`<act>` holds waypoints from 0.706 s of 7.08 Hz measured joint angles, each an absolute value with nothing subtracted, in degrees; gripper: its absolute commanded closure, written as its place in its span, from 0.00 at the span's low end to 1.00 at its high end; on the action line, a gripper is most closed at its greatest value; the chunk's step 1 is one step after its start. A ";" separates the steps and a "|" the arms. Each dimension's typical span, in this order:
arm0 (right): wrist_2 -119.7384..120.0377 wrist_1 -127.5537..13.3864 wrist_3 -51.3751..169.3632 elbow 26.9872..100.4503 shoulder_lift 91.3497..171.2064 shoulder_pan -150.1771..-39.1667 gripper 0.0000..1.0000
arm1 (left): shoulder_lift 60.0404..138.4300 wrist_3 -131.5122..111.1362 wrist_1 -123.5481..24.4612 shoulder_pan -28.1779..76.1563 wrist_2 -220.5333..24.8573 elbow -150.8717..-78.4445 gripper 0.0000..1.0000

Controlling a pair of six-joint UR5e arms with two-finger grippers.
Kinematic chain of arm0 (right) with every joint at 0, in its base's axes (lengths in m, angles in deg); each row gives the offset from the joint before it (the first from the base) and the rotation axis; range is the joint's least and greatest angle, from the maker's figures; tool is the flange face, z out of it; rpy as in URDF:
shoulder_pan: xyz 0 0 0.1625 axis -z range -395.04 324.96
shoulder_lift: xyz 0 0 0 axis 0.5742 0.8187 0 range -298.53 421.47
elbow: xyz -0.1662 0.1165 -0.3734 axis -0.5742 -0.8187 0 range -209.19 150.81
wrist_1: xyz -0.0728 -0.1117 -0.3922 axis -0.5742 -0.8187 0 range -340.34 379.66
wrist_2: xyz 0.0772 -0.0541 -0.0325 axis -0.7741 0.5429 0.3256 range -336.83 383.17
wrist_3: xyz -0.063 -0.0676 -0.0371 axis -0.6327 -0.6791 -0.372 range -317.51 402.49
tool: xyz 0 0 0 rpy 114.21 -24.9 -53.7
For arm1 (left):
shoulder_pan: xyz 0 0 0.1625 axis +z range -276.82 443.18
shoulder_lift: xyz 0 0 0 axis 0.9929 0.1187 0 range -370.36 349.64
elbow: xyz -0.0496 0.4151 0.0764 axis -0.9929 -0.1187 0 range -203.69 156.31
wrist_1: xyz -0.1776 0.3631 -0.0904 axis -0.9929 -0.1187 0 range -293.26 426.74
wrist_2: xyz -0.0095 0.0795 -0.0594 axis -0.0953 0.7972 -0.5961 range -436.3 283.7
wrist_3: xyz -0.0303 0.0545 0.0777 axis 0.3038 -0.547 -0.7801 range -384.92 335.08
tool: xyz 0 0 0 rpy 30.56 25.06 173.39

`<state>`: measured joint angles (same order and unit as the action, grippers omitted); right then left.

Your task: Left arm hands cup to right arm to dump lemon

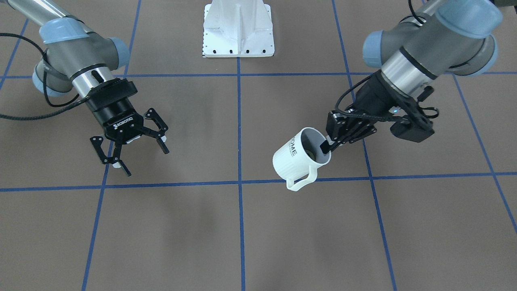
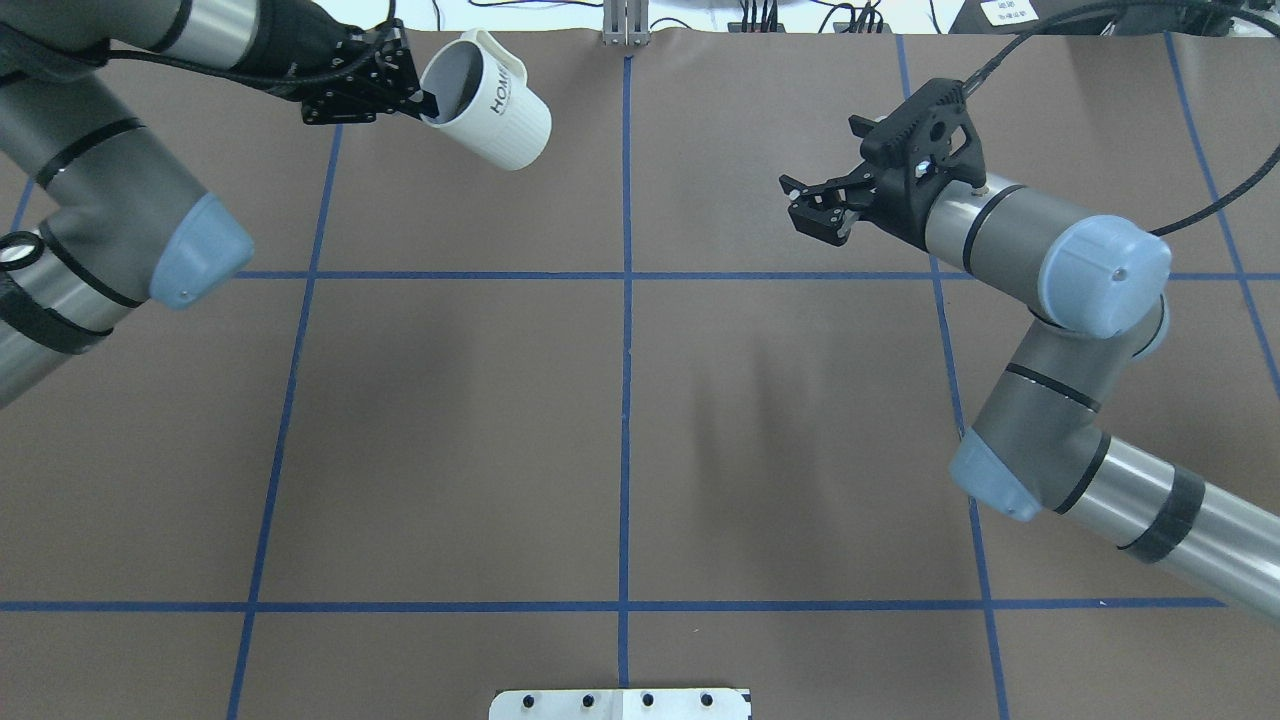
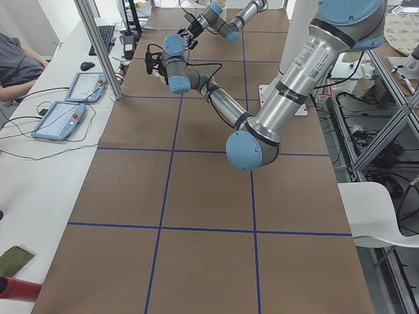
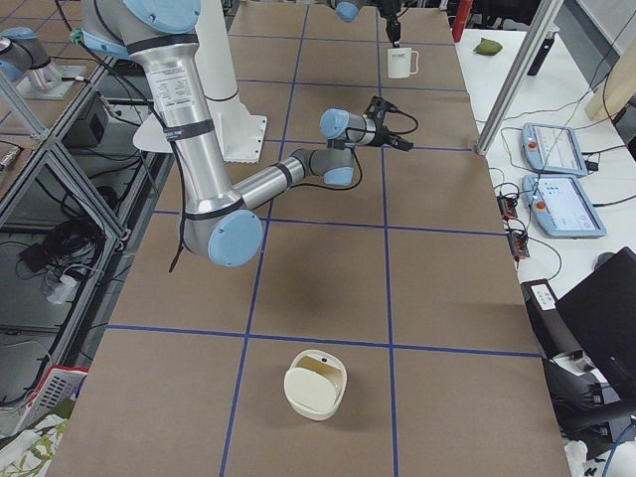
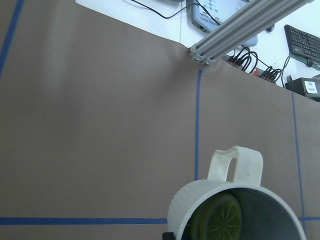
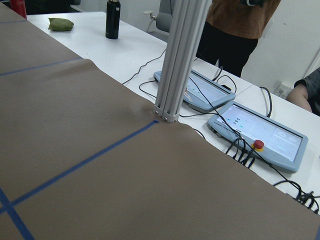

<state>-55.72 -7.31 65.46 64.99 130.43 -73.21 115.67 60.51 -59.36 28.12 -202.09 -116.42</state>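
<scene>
My left gripper [image 1: 326, 146] is shut on the rim of the white "HOME" cup [image 1: 299, 157], with one finger inside the mouth, and holds it off the table. In the overhead view the left gripper [image 2: 428, 103] and the cup [image 2: 495, 105] are near the top edge, left of the middle. The left wrist view shows the cup [image 5: 235, 162] with the yellow-green lemon [image 5: 220, 220] lying inside it. My right gripper [image 1: 147, 161] is open and empty, well apart from the cup. It also shows in the overhead view [image 2: 805, 207] in the upper part, right of the middle.
The white robot base plate [image 1: 238, 32] stands at the table's middle edge. A cream round container [image 4: 316, 390] sits on the table towards the robot's right end. An aluminium post [image 6: 175, 65] and tablets [image 6: 260, 132] stand beyond the far edge.
</scene>
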 measured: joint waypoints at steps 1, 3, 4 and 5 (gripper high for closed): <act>-49.68 -7.39 64.79 65.00 129.18 -70.23 0.01 | 118.36 65.57 -56.41 29.12 -201.45 -115.35 1.00; -42.04 -7.43 59.83 65.23 127.57 -66.50 0.02 | 125.06 76.92 -43.74 29.85 -201.07 -114.50 1.00; -40.48 -7.42 57.27 65.33 126.93 -65.43 0.02 | 126.98 79.89 -40.02 30.56 -200.87 -114.32 1.00; -38.97 -7.43 55.35 65.35 125.98 -64.11 0.02 | 127.93 81.56 -38.55 31.56 -200.48 -114.28 1.00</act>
<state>-38.97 -7.43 55.35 65.35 125.98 -64.11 127.93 81.56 -38.55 31.56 -200.48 -114.28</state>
